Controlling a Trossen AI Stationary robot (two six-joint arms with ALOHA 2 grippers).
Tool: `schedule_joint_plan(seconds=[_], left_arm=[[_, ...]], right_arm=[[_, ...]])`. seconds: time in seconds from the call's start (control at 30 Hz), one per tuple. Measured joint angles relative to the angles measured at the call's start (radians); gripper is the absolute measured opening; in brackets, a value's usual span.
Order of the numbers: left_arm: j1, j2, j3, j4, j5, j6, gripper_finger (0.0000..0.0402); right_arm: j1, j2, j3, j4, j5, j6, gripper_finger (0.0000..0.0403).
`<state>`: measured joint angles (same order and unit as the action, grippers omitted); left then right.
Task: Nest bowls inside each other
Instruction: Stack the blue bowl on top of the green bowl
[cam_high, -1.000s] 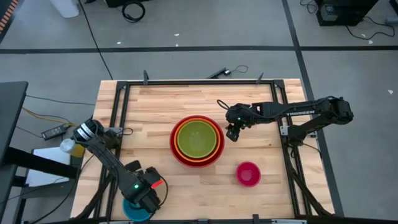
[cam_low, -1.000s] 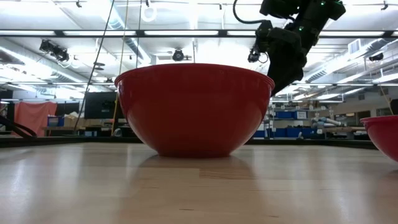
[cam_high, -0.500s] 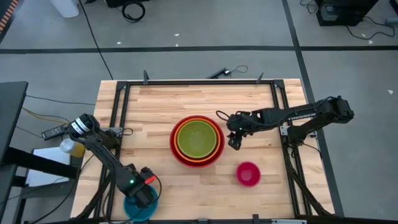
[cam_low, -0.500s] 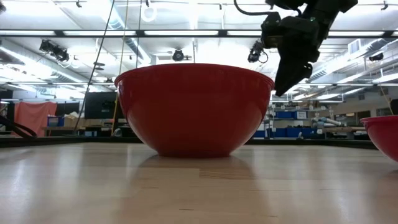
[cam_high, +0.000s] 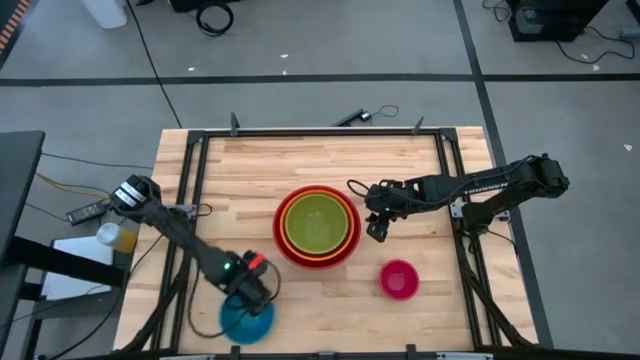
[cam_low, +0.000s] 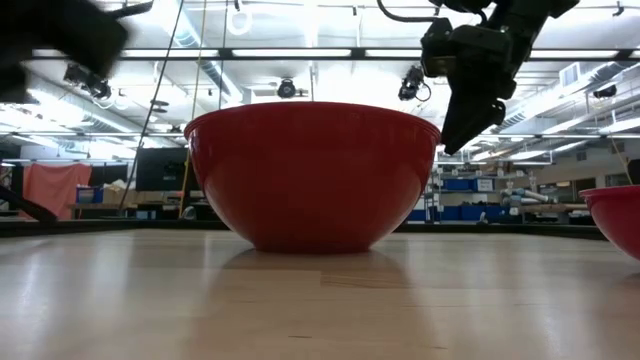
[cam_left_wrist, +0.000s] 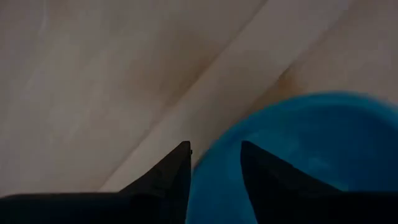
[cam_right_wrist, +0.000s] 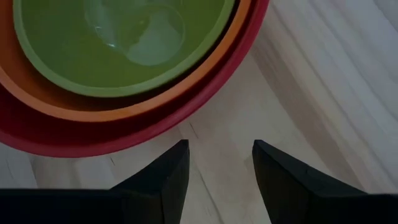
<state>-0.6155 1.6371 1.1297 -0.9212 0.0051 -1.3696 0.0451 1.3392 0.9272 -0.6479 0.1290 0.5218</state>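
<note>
A lime green bowl (cam_high: 318, 222) sits in an orange bowl (cam_right_wrist: 93, 109), which sits in the big red bowl (cam_low: 312, 175) at the table's middle. A small pink bowl (cam_high: 399, 279) stands alone on the wood to the near right. The blue bowl (cam_high: 245, 318) is near the front edge on the left, under my left gripper (cam_high: 250, 298), which is part open. My right gripper (cam_high: 375, 228) hangs open just right of the red bowl's rim, above the bare wood (cam_right_wrist: 217, 168). My left gripper is at the blue bowl's rim (cam_left_wrist: 200, 171), not holding it. The fingers point down from above. The bowl stays upright under the gripper; whether it is clear of the table I cannot tell.
A black frame (cam_high: 190, 200) runs along the table's left, far and right sides. Bare wood lies between the stack and the blue bowl, and between the stack and the pink bowl.
My left gripper has moved toward the table's right and a little away from the near edge, and the blue bowl has shifted the same way. My right gripper has shifted slightly toward the near edge beside the red bowl, then stayed still and open.
</note>
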Motion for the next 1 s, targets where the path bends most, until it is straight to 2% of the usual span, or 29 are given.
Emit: schedule_joint_plan(seconds=[0.1,0.3,0.57,0.63,0.77,0.87,1.0], left_arm=[[0.072,0.003,0.038,0.044,-0.018,0.067,0.0141],[0.190,0.006,0.107,0.231,-0.021,0.186,0.0141],[0.297,0.006,0.266,0.237,-0.015,0.261,0.0141],[0.314,0.006,0.321,0.169,-0.012,0.310,0.0141],[0.333,0.006,0.438,-0.106,-0.010,0.431,0.0141],[0.331,0.005,0.494,-0.308,-0.009,0.519,0.0141],[0.288,0.004,0.499,-0.478,0.012,0.605,0.0141]], right_arm=[[-0.001,0.000,0.000,0.000,-0.006,0.015,0.0184],[0.004,0.000,0.000,0.004,-0.033,0.051,0.0184],[0.018,0.000,0.000,0.022,-0.162,0.096,0.0184],[0.041,0.000,0.000,0.036,-0.186,0.122,0.0184],[0.116,0.000,0.000,0.060,-0.189,0.232,0.0184],[0.185,0.000,0.000,0.105,-0.130,0.349,0.0184],[0.255,0.000,0.000,0.207,-0.038,0.532,0.0184]])
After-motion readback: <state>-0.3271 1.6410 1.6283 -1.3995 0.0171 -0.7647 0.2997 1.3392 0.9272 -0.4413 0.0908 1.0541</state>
